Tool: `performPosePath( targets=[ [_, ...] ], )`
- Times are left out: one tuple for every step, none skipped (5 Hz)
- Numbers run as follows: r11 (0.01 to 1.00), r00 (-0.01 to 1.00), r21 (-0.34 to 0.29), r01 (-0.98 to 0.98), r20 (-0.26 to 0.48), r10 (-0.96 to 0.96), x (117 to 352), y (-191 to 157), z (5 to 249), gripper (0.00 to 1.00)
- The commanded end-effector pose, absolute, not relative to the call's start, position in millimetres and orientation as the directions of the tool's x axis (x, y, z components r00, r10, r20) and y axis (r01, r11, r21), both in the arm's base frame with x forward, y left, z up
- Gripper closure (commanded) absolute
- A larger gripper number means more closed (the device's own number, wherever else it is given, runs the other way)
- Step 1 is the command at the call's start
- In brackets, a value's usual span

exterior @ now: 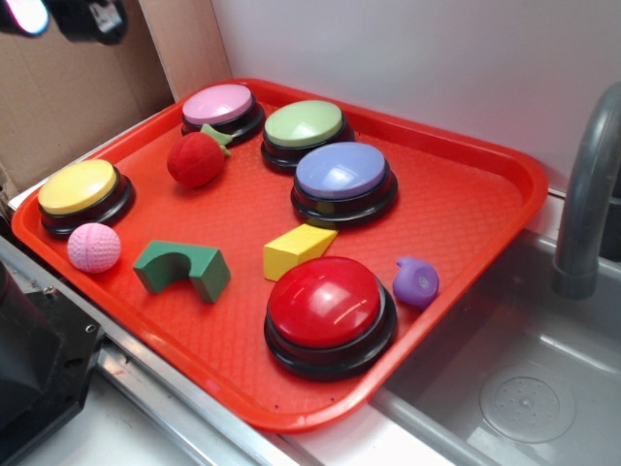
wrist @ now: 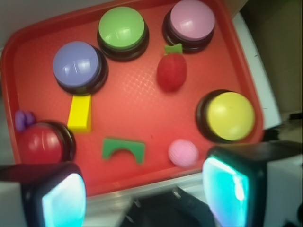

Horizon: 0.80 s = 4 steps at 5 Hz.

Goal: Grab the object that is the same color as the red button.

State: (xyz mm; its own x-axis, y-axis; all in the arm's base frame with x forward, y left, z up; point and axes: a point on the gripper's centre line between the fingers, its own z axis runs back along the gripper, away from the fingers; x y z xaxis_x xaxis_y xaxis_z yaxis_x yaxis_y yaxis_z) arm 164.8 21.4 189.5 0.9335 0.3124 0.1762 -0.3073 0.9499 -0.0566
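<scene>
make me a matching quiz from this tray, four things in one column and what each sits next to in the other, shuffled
Things:
1. strawberry toy
2. pink ball
3. purple toy
4. yellow block

Neighbours:
A. beside the red button, on the sink side
B. just in front of the pink button
C. between the blue button and the red button
D. near the tray's front edge, by the yellow button

Pairs: 1-B, 2-D, 3-A, 4-C
</scene>
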Motion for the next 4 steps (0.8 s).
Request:
performPosePath(
  targets=[
    [0.865,0.816,-0.042,-0.501,0.311,0.487,199,71,144,0.00],
    [0.818,0.765,-0.012,-0.575,0.349,0.542,211,86,116,0.00],
    [0.818,0.759,-0.013,-0.575,0.366,0.539,224,91,96,0.00],
    [0.822,0.770,-0.004,-0.570,0.348,0.535,234,94,66,0.00]
  ],
)
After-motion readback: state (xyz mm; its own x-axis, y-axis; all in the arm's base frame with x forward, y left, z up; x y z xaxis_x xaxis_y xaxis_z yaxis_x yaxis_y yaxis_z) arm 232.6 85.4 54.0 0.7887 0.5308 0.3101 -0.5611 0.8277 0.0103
